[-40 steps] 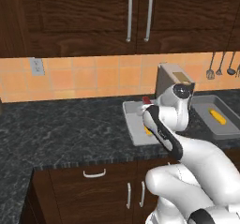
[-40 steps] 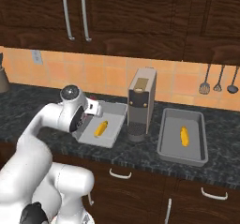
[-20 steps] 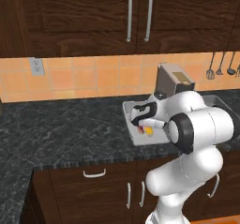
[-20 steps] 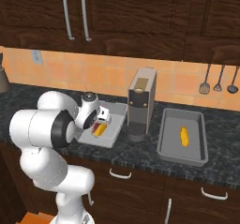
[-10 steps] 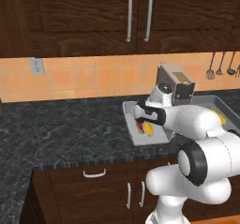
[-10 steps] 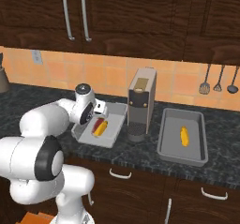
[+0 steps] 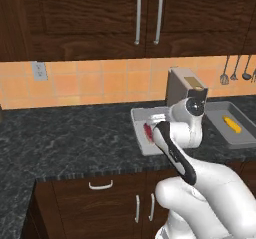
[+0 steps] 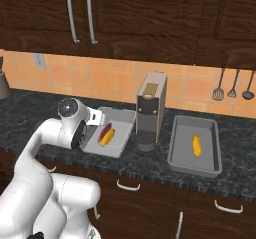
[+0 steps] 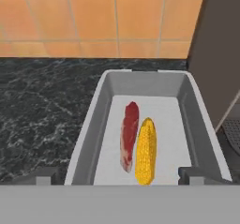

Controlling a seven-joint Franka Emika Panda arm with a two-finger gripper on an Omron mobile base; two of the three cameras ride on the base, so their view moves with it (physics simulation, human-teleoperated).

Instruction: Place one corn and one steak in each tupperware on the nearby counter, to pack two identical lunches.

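A steak (image 9: 129, 135) and corn (image 9: 146, 150) are seen touching side by side in the tupperware (image 9: 89, 138) just ahead of the wide-open, empty tool (image 9: 119, 174).

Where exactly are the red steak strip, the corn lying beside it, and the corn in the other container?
steak (image 9: 129, 135), hand view, middle of the strip.
corn beside it (image 9: 146, 151), hand view, middle of the cob.
corn in the other container (image 8: 197, 145), right base view, middle of the cob.
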